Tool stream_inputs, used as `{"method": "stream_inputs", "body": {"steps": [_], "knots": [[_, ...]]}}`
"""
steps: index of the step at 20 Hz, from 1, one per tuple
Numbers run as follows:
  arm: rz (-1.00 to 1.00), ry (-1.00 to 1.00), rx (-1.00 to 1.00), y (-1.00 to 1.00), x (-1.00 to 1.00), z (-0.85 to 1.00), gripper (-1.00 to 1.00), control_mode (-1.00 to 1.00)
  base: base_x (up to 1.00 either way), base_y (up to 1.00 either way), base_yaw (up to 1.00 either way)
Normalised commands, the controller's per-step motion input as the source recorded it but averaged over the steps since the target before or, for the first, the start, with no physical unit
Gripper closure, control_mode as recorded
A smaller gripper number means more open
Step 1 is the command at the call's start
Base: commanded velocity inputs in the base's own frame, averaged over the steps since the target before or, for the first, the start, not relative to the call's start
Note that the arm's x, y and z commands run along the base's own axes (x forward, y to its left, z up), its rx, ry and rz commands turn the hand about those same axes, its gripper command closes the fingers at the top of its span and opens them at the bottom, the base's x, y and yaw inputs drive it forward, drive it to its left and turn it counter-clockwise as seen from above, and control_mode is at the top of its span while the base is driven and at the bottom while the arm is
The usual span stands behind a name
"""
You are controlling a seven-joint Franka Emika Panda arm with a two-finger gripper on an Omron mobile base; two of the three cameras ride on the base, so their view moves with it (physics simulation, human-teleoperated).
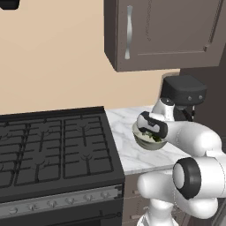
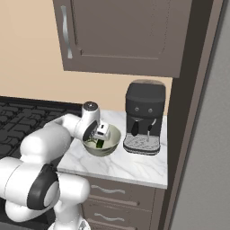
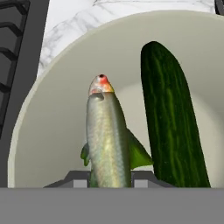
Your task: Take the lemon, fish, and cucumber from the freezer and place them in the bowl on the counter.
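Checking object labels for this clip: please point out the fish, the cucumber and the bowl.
fish point(image 3: 107, 135): hand view, middle of its silvery body, tail end between the finger tips.
cucumber point(image 3: 173, 122): hand view, middle of its dark green skin, beside the fish.
bowl point(image 2: 115, 133): right base view, right side of its rim.

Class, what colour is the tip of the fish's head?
Red-orange, on the fish; clearest in the hand view.

Even, bright rendered light, soft shadows, no glare; pics sharp.
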Motion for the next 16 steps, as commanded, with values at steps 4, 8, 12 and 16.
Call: {"method": "stream_inputs", "body": {"steps": [4,8,12,16], "knots": [[0.00,0.00,0.00,0.00,0.08,-0.24,1.00,-1.00,0.00,0.00,0.00],[0.00,0.00,0.00,0.00,0.14,-0.12,1.00,-1.00,0.00,0.00,0.00],[0.00,0.00,0.00,0.00,0.03,-0.05,-1.00,-1.00,0.00,0.00,0.00],[0.00,0.00,0.00,0.00,0.00,0.00,-1.00,-1.00,0.00,0.00,0.00]]}}
